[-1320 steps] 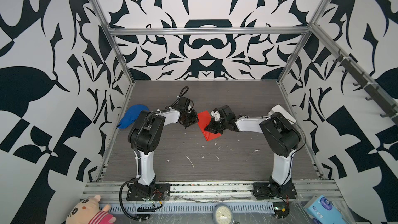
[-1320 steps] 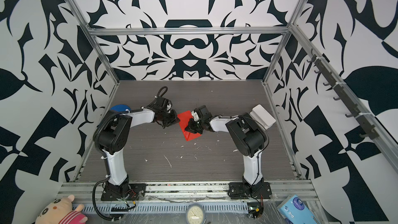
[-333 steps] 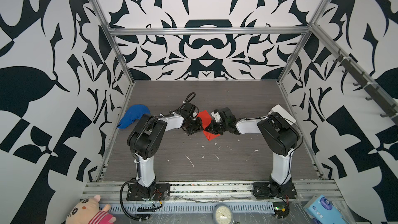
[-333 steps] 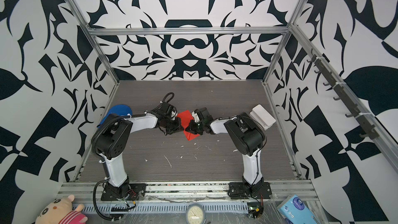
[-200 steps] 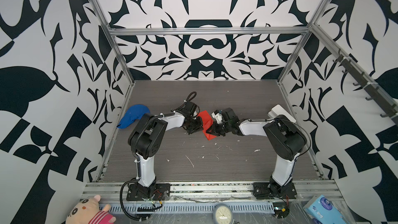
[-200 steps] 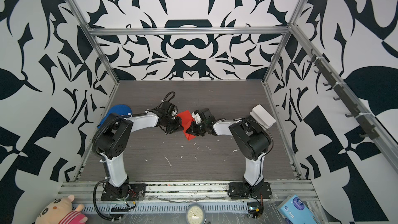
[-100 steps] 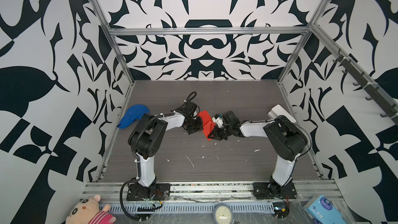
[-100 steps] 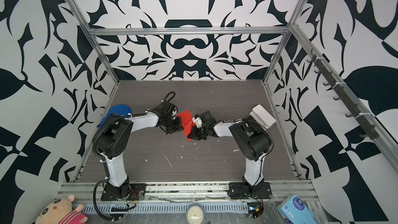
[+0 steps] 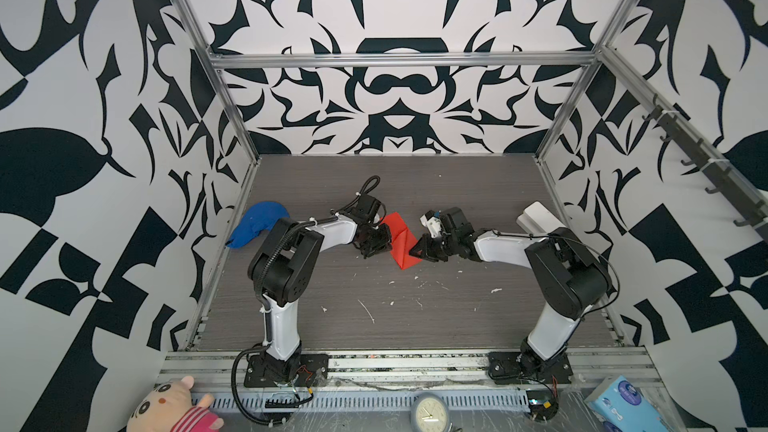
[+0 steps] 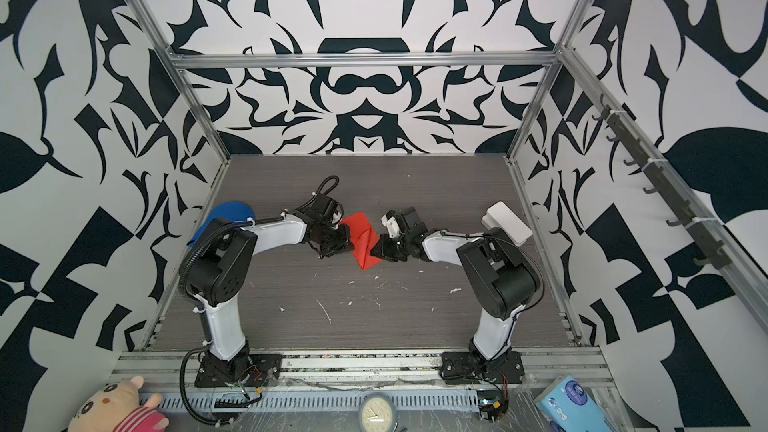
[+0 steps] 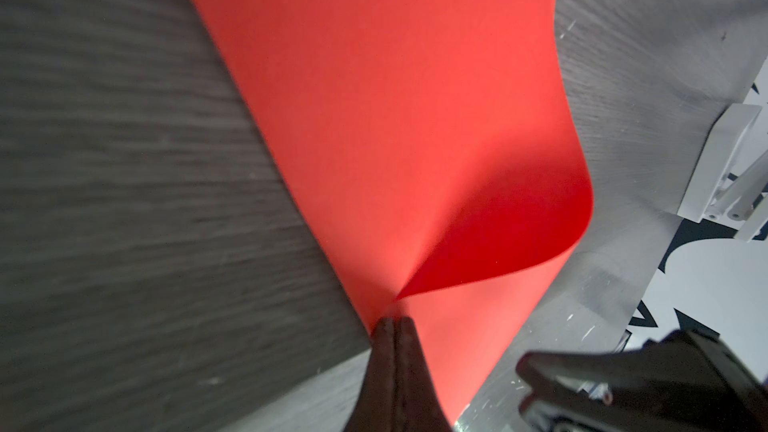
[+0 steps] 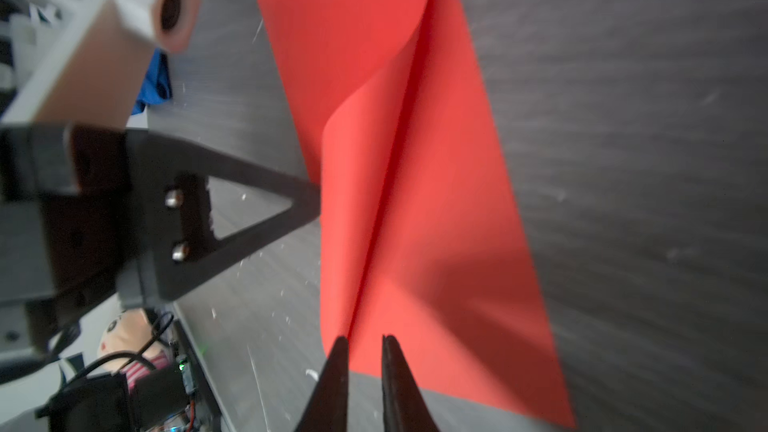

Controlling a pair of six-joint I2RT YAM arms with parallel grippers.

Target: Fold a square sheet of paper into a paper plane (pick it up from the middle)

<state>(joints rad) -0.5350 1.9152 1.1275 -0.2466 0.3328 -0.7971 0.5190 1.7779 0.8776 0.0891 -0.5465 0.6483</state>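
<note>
1. Pinching one edge of the square sheet of paper, our left gripper is pressed tight.
2. Our right gripper has its tips a little apart at the other edge.
3. In both top views the sheet runs 12 to 6 o'clock, at 9 o'clock from that gripper.

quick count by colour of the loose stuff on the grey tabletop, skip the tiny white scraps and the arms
red: 1, the bright red paper sheet, partly curled over
blue: 1, the blue cloth lump
white: 1, the white rectangular box
total: 3
</note>
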